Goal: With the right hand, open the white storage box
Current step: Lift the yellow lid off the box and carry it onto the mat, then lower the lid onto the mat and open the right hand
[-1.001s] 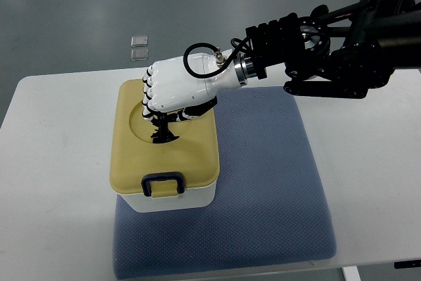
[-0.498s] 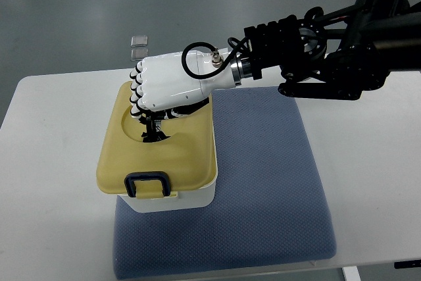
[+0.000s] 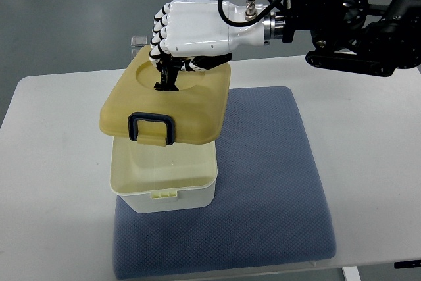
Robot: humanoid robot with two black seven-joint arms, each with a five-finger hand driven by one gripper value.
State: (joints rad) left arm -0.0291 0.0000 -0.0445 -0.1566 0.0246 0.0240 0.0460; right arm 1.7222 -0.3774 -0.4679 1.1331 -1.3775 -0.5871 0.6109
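Note:
The white storage box stands at the left of the blue mat, its top uncovered. Its yellow lid with a dark latch handle hangs tilted above and behind the box. My right hand, white with black finger joints, reaches in from the right edge and is shut on the lid at the round recess in its top. The left arm does not show.
The white table carries the mat and box. Two small clear pieces lie on the grey floor beyond the table's far edge, partly behind the lid. My right forearm crosses the upper right.
My right hand has lifted the yellow lid off the box and carried it up and toward the far side. The box body now stands uncovered.

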